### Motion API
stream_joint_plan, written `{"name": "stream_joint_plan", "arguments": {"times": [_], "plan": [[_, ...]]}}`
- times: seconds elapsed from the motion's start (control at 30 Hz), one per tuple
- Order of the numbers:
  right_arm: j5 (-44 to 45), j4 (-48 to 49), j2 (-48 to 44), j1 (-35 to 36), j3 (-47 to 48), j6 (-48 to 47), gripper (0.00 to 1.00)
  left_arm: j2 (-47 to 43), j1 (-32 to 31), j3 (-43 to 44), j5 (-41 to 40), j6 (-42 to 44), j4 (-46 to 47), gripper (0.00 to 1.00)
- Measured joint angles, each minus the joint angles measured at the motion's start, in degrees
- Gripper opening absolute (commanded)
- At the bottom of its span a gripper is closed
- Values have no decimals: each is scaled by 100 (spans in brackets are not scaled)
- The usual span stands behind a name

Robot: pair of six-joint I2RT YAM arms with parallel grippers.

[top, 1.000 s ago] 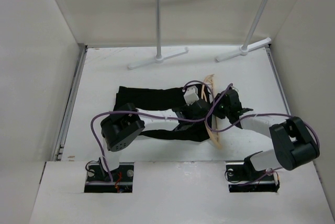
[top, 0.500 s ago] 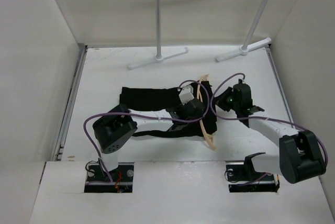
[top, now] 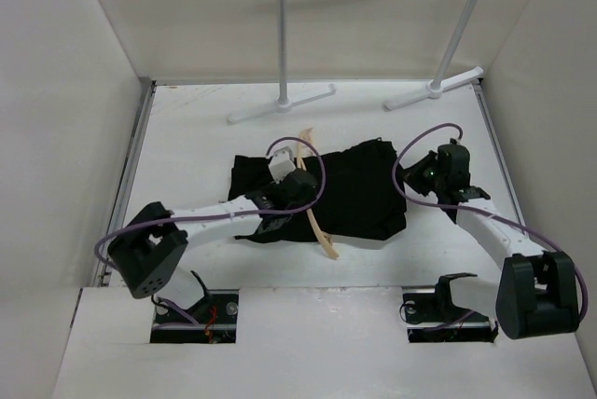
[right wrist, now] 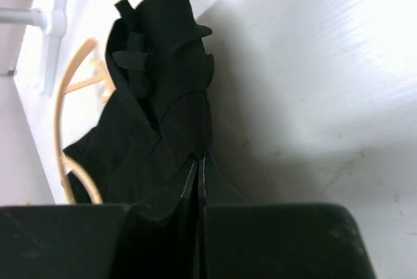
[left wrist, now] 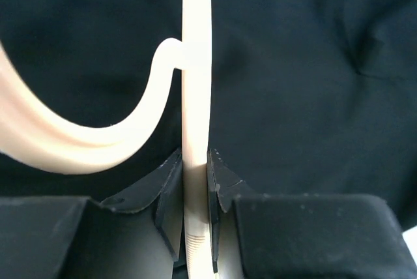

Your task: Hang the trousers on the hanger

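White table (top: 187, 138), left claw (left wrist: 195, 184) pinching the hanger (left wrist: 196, 64) (near its hook), right claw (right wrist: 199, 161) nipping the trousers (right wrist: 163, 116) by an edge.

we see a white table (top: 187, 138) boxed in by plain pale panels: a left wall (top: 56, 91), a back wall (top: 187, 17) and a right wall (top: 550, 73). at the table's far side stands a white rail stand (top: 282, 35), two posts on flat feet with a thin bar across the top. a grey metal strip (top: 126, 185) runs along the left edge. a white ledge (top: 317, 334) spans the front. the light is soft and even.
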Motion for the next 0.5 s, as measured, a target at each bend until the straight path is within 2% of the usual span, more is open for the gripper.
{"name": "stream_joint_plan", "arguments": {"times": [0.23, 0.5], "plan": [[52, 7, 284, 2, -74, 72, 8, -758, 192, -367, -26, 273, -485, 4], [175, 133, 649, 260, -76, 133, 9, -588, -101, -173, -52, 566, -577, 4]]}}
